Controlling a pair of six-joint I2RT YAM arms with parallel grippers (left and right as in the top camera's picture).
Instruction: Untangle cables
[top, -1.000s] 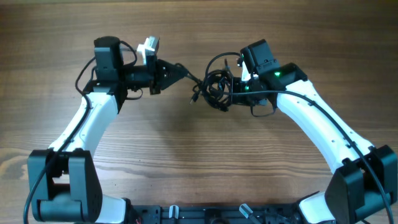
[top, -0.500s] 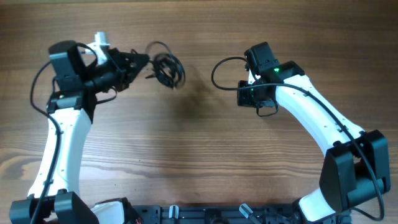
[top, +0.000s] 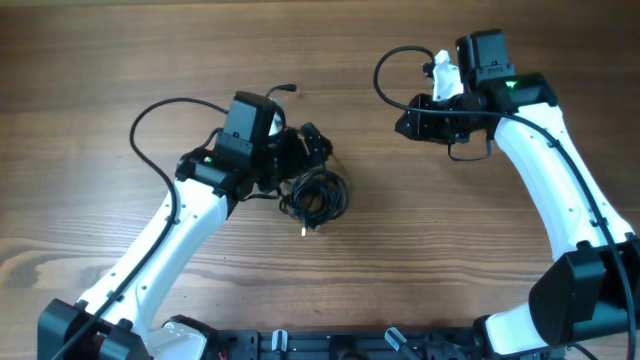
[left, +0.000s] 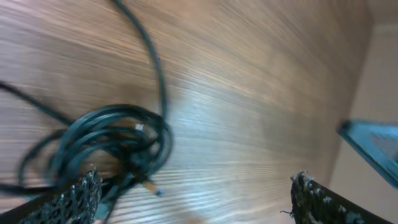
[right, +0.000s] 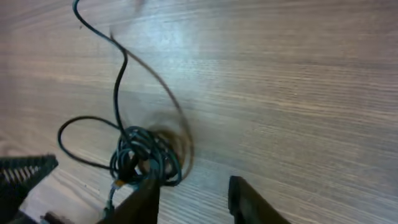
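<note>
The cables (top: 316, 194) lie in a tight knotted coil on the worktop (top: 440, 260), left of centre. A pale-tipped plug pokes out below the coil, and one loose strand (top: 283, 92) runs off toward the far edge. The left gripper (top: 320, 150) hangs just beside the coil with its jaws spread wide and nothing between them, seemingly placed to pick into the knot, though no grasp is made yet. The right gripper (top: 408, 122) sits well apart to the right, also released and empty, probably held clear so it can take the free strand and draw it out.
</note>
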